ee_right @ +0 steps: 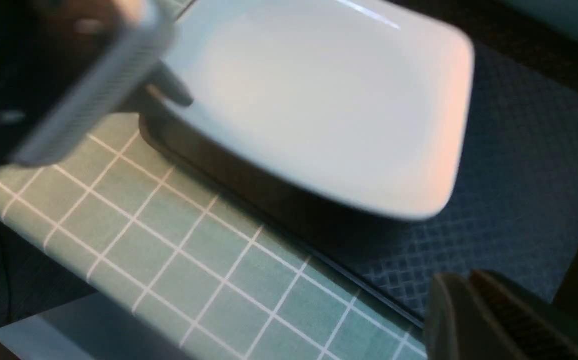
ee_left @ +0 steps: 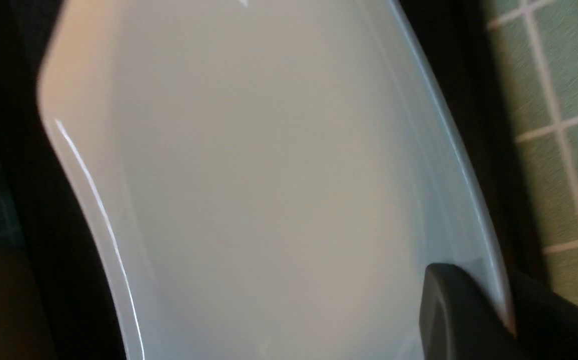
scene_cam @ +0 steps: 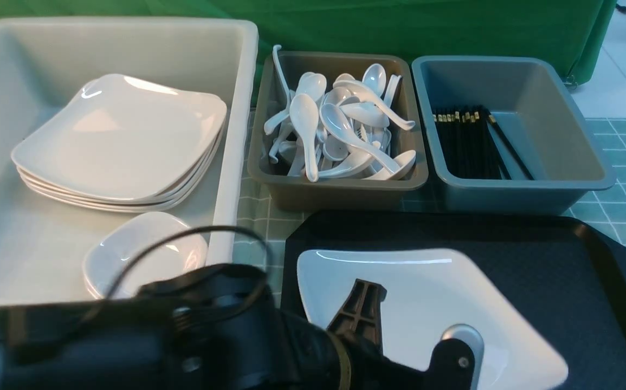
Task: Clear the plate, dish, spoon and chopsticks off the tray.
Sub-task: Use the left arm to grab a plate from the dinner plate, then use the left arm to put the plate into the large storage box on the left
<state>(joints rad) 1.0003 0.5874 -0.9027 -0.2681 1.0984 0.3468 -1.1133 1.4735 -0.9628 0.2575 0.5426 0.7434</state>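
The large white square plate [scene_cam: 432,303] is held above the black tray [scene_cam: 562,260], and nothing shows on the tray. My left gripper [scene_cam: 356,319] is shut on the plate's near left rim, with one finger on top and one underneath [ee_left: 499,305]. In the right wrist view the plate [ee_right: 329,100] is tilted and raised off the tray [ee_right: 509,190] with shadow beneath. My right gripper [ee_right: 469,300] is shut and empty over the tray's near edge, apart from the plate. It is out of the front view.
A big white tub [scene_cam: 226,162] at the left holds stacked plates [scene_cam: 123,141] and small dishes [scene_cam: 144,254]. A grey tub [scene_cam: 340,189] holds several spoons [scene_cam: 340,124]. A grey-blue tub [scene_cam: 562,179] holds chopsticks [scene_cam: 470,141]. Green checked cloth [scene_cam: 616,211] covers the table.
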